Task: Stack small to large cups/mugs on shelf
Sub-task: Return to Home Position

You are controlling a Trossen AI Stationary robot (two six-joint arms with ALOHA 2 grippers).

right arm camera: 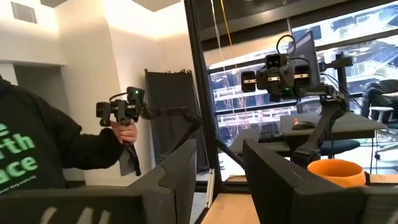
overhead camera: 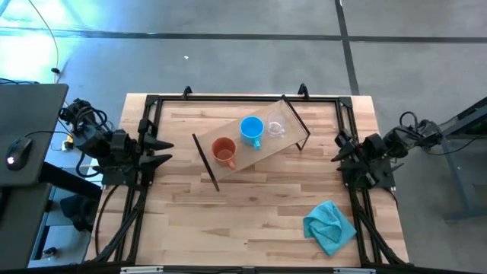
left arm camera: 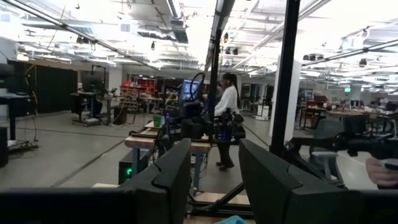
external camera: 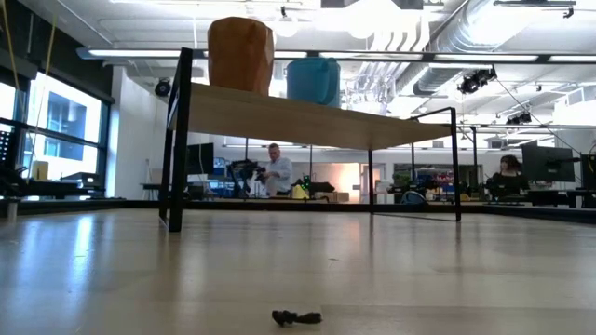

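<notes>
Now clear cup (overhead camera: 275, 126), blue mug (overhead camera: 252, 129) & orange mug (overhead camera: 223, 151) sit in a row on shelf (overhead camera: 242, 158), w/ L gripper (overhead camera: 170, 150) & R gripper (overhead camera: 335, 149) at opposite table sides, jaws parted, empty.

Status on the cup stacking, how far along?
Done: the clear cup, blue mug and orange mug stand in a row on the shelf, not nested. In hand: nothing; the left tool and right tool are open and empty at the table's sides, apart from the shelf. Left: no placing that I can see, at most parking the arms.
</notes>
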